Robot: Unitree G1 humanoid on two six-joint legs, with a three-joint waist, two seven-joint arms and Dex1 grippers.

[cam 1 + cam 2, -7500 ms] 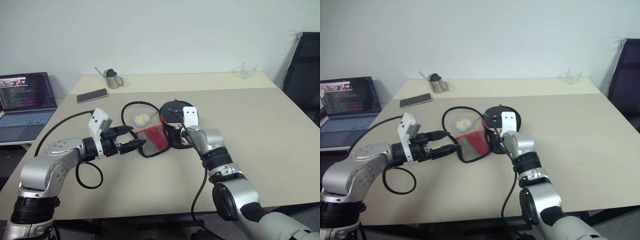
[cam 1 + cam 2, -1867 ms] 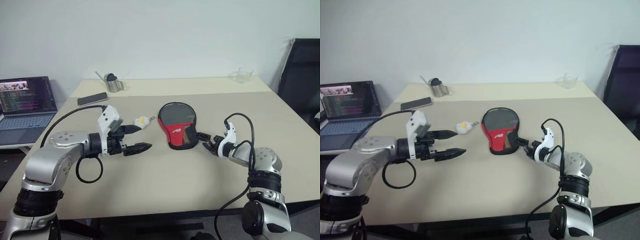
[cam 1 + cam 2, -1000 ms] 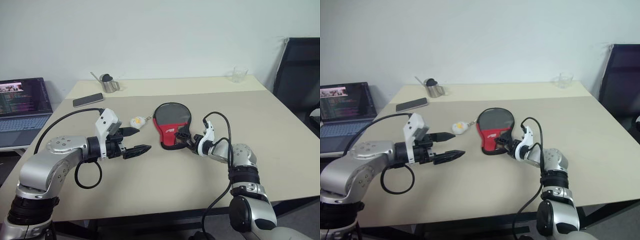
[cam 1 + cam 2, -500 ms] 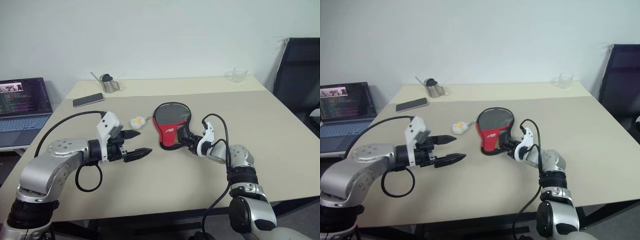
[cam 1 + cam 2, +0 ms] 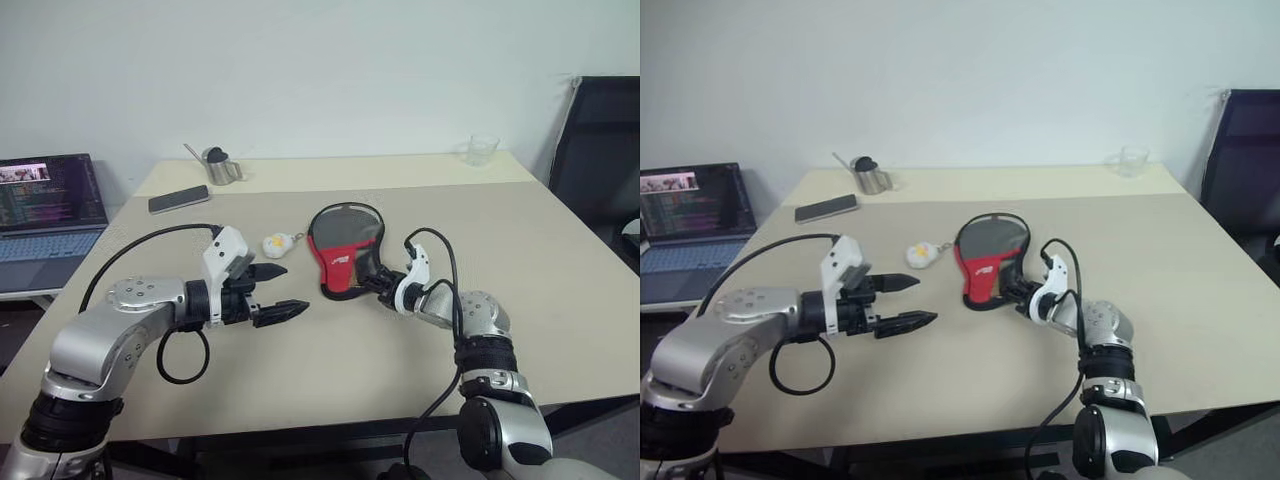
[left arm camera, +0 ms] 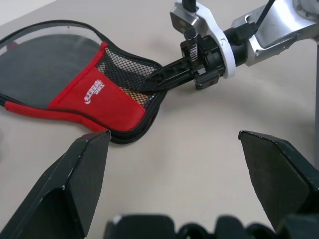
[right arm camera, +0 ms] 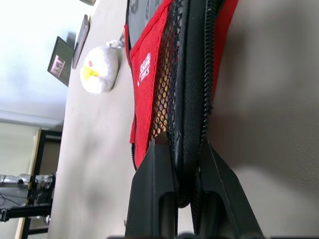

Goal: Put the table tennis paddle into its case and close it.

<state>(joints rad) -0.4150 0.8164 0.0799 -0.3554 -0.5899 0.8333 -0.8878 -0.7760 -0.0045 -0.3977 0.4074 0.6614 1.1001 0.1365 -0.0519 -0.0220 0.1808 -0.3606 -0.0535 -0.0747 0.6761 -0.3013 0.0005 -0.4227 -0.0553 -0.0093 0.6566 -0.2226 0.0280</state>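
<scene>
The case [image 5: 343, 243] lies flat mid-table, grey-black at its wide end and red with a white logo toward me. Its zip edge gapes a little round the wide end. A tan patch of the table tennis paddle [image 6: 130, 92] shows through the black mesh pocket; its dark face shows through the clear window at the wide end. My right gripper [image 5: 373, 281] is shut on the case's black zip edge [image 7: 187, 124] at the narrow end. My left gripper [image 5: 292, 289] hovers open and empty left of the case, a hand's width away. The white-yellow charm [image 5: 272, 244] lies beside the case's left side.
A dark smartphone [image 5: 179, 199] and a small metal jug [image 5: 215, 166] sit at the far left of the table, and a glass [image 5: 482, 150] stands at the far right. A laptop [image 5: 45, 205] stands off the table's left edge, and a black chair [image 5: 598, 140] beyond its right.
My right gripper came in from the right to the case's narrow end and closed on its zip edge. The left gripper stayed open and barely moved.
</scene>
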